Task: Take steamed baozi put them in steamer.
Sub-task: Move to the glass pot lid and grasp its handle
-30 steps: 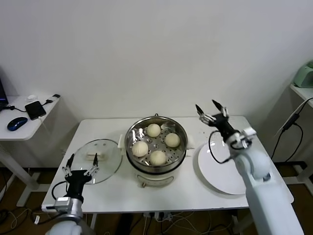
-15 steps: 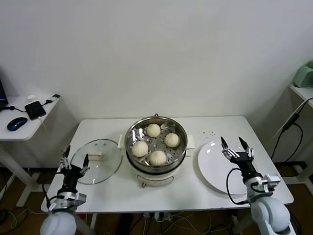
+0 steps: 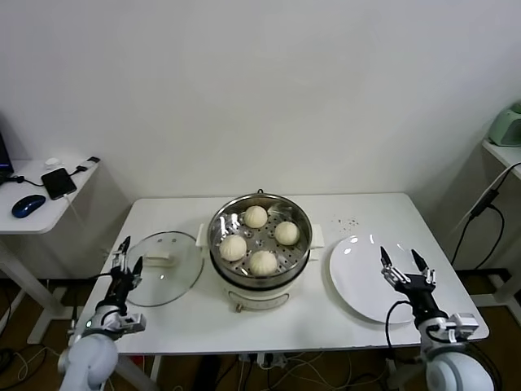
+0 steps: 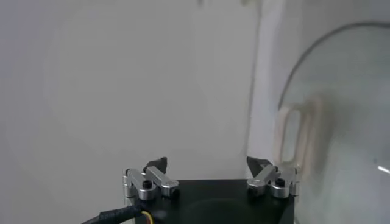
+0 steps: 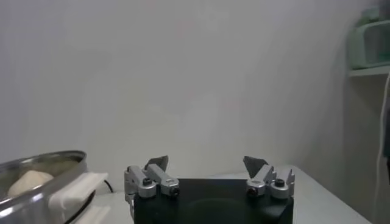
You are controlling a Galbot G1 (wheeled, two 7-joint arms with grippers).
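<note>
Steel gleams from the steamer (image 3: 260, 242) at the centre of the frame, where all four steamed baozi (image 3: 233, 248) sit on its perforated floor, spaced apart, on the white worktop (image 3: 317, 314). Left gripper (image 3: 126, 252) hangs low at the lower left, jaws spread and empty, just beside the glass lid (image 3: 165, 270). Right gripper (image 3: 404, 265) hangs at the lower right over the white plate (image 3: 362, 279), jaws likewise apart, holding nothing.
</note>
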